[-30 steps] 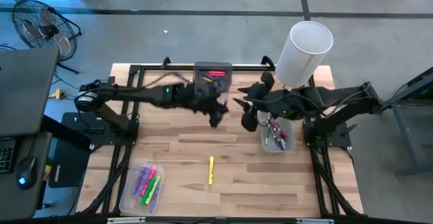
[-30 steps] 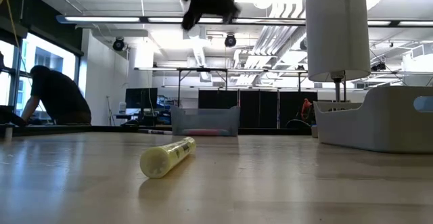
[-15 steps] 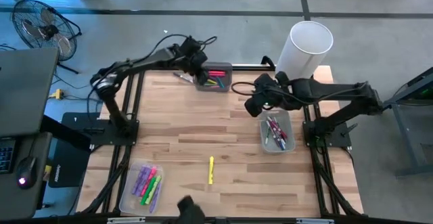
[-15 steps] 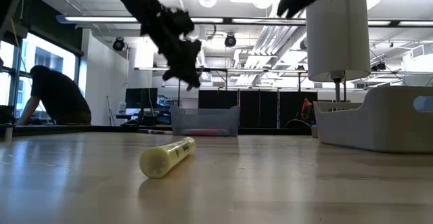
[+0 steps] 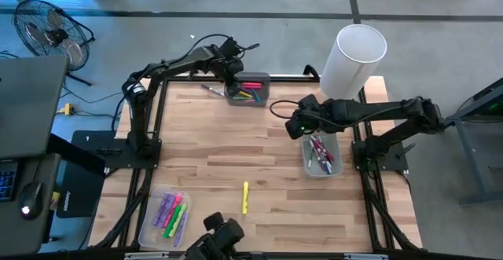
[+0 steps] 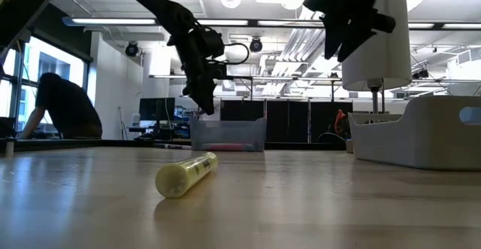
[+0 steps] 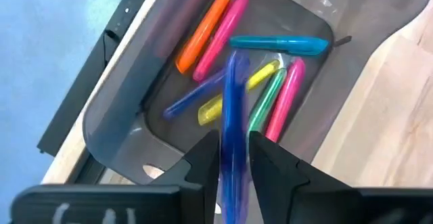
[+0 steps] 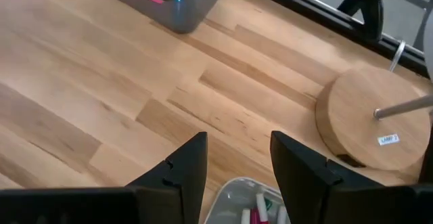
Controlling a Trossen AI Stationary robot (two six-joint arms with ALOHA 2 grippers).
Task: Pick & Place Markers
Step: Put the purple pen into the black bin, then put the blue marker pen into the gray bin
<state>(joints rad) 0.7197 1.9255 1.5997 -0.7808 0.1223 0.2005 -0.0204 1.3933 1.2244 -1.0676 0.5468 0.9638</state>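
My left gripper (image 7: 235,173) points down over the grey tray (image 5: 247,88) at the table's far edge, with a blue marker (image 7: 233,109) standing between its fingers. In the tray lie orange, pink, teal, yellow and green markers (image 7: 226,28). My right gripper (image 8: 237,176) hangs open and empty above the far end of the clear tray (image 5: 321,155), which holds pink and white markers. A yellow marker (image 5: 245,197) lies flat on the table near the front. Another clear tray (image 5: 167,215) at the near left holds purple, pink and green markers. My left gripper has the blue marker's barrel (image 7: 234,143) upright between its two fingers, which point down over the grey tray. The marker shows smeared along its length, clear of the tray's floor. A thin gap shows at one finger (image 7: 274,166), so I cannot tell whether the fingers touch it.
A white lamp (image 5: 354,60) stands at the far right, its round wooden base (image 8: 369,116) just beyond the clear tray. A thin pen (image 5: 211,89) lies left of the grey tray. A dark object (image 5: 216,240) juts in at the near edge. Bare wood lies mid-table.
My left gripper has swung from the middle of the table toward the far edge and sunk over the grey tray, tipping further down. My right gripper has sunk toward the clear tray on the right and rolled about its own axis.
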